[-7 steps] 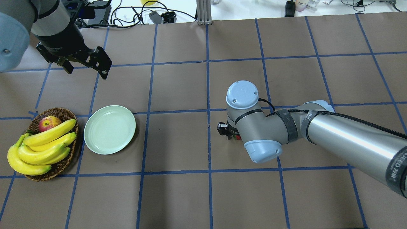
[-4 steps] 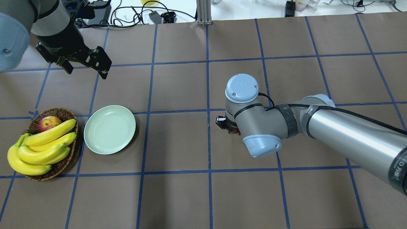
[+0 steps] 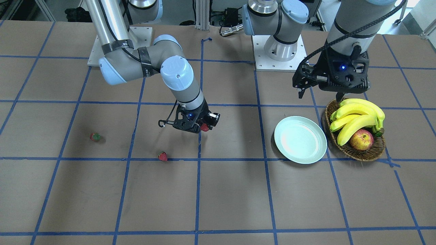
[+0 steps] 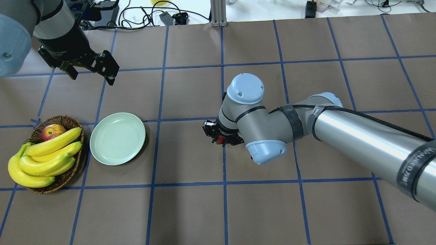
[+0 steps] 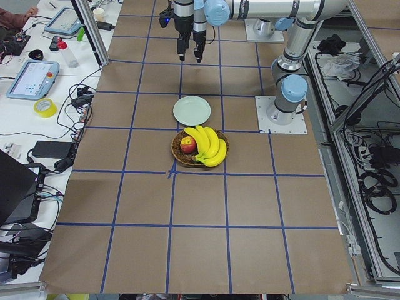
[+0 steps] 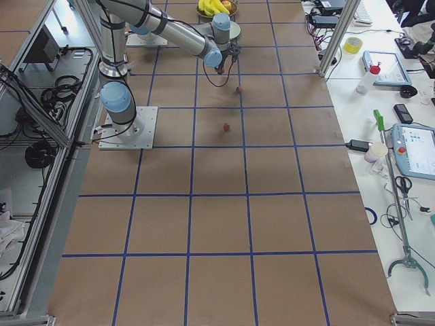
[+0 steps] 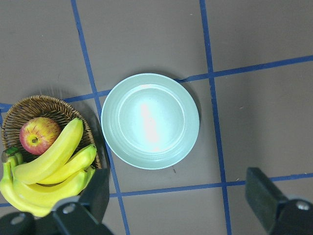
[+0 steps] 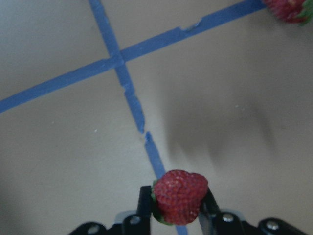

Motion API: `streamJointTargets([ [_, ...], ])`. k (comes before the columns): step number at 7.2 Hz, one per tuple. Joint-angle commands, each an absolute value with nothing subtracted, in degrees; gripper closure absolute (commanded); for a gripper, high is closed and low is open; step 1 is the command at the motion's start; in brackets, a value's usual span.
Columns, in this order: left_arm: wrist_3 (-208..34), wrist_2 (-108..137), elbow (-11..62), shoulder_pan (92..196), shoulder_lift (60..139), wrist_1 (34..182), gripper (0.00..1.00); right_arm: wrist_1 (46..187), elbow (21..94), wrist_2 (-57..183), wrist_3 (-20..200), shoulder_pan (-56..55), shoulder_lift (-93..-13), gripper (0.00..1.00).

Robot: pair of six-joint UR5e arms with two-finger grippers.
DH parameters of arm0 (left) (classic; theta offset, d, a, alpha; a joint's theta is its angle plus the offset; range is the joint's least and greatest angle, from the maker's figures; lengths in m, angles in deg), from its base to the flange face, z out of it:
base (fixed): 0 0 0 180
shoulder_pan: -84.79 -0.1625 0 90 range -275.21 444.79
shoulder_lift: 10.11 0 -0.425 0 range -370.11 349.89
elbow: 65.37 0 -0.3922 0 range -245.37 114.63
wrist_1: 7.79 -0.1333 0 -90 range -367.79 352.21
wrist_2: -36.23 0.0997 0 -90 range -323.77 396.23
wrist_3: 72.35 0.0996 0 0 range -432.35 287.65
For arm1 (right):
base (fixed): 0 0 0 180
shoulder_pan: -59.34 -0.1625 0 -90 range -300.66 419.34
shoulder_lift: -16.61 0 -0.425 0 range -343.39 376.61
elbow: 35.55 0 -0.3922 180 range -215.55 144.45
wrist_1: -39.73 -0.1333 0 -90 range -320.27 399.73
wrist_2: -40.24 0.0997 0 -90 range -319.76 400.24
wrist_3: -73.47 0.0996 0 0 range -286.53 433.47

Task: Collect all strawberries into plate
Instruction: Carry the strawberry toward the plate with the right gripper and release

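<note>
My right gripper is shut on a red strawberry and holds it above the table near the middle; the same strawberry shows red under the wrist in the front view. Two more strawberries lie on the table: one near a tape line, another farther toward the robot's right. The pale mint plate sits empty beside the basket, and also shows in the left wrist view. My left gripper hovers open above and beyond the plate.
A brown wicker basket with bananas and an apple stands just left of the plate. Cables and small devices lie past the table's far edge. Blue tape lines grid the brown tabletop.
My right arm has carried the strawberry leftward toward the plate, about one tile's third. The left arm has stayed in place.
</note>
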State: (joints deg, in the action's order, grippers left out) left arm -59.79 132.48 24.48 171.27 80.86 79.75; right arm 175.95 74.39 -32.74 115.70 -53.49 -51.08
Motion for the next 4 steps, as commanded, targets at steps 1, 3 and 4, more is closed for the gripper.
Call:
streamJointTargets([
  [1,-59.78,132.56,24.54,171.27,80.86,79.75,0.00,175.70,66.44,-29.54,118.10,-57.62,-44.24,0.83],
  [3,-59.70,132.56,24.54,171.27,80.86,79.75,0.00,175.17,66.66,-33.55,117.85,-57.64,-44.38,0.00],
  [4,-59.70,132.47,24.54,171.36,80.86,79.75,0.00,175.08,66.66,-35.59,117.50,-57.64,-45.08,0.00],
])
